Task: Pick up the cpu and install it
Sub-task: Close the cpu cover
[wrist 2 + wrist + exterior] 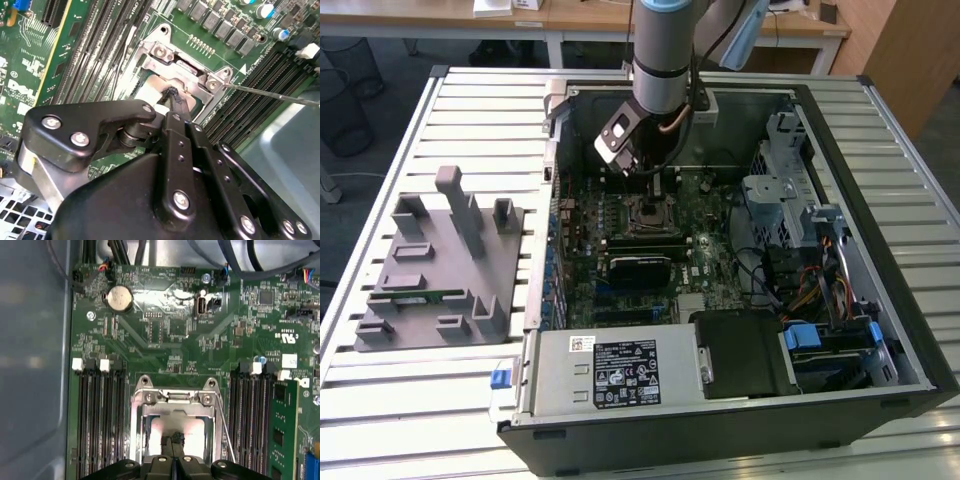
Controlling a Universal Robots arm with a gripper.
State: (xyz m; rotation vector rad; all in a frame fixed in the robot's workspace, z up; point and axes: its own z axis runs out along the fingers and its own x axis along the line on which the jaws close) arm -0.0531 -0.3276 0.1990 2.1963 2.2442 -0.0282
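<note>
1. The cpu, a flat square with a pale, glossy silver top, lies level in the socket at the middle of the motherboard. In the second wrist view the cpu shows as a bright patch inside the socket opening.
2. A socket frame of bare brushed metal, with a screw head at each of two corners, borders the chip. A thin steel lever rod runs out beside it.
3. The gripper sits over the middle of the chip's top. Its jaws are pressed together with no gap, ending in one narrow black tip. I cannot tell whether that tip touches the metal or hangs just above it.
4. The gripper's body is matte black linkage studded with silver screws. Above it the arm, a smooth grey tube with a pale blue collar, drops almost straight down into the case, with the wrist upright over the socket.
5. The motherboard is green and densely printed. Ribbed black memory slots flank the socket, and a round silver coin cell sits farther off.
6. A black rectangular block lies just nearer than the socket, and a grey metal power supply sits at the near edge.
7. The black case lies open on a pale slatted bench.
8. At the exterior view's left stands a grey moulded holder, with a green memory stick lying in it.
</note>
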